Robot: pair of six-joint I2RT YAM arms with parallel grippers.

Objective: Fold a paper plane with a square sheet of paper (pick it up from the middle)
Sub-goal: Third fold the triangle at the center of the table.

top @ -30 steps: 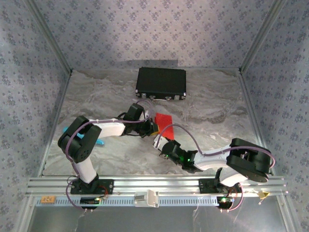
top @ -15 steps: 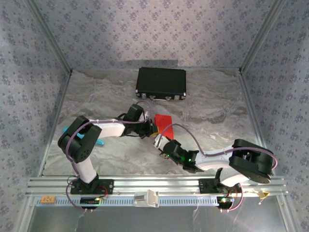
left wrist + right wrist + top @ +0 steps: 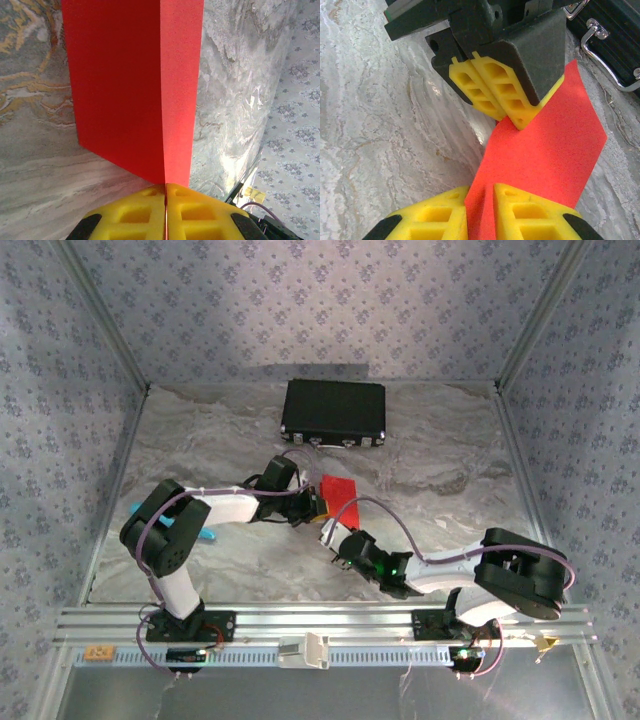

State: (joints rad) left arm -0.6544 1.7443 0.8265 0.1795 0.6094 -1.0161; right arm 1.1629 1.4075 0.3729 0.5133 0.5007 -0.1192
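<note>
We logged the left gripper [image 3: 165, 186] clamped shut on the thin bright red square sheet of paper [image 3: 130, 85], with a crease running straight out from between its yellow fingers. The sheet [image 3: 338, 490] was held up off the grey marbled tabletop [image 3: 440, 480] mid-table, just short of the black rectangular hard case [image 3: 334, 408]. It lay right of the left gripper [image 3: 318, 502] and beyond the right gripper [image 3: 328, 530]. In the right wrist view the right gripper [image 3: 481, 190] had paper [image 3: 545, 145] in a narrow gap between its fingers. We couldn't tell if it actually pinched. The left gripper [image 3: 515, 117] sat close ahead of it. We judged both arms equally near, with the crease line as the axis that mattered.
</note>
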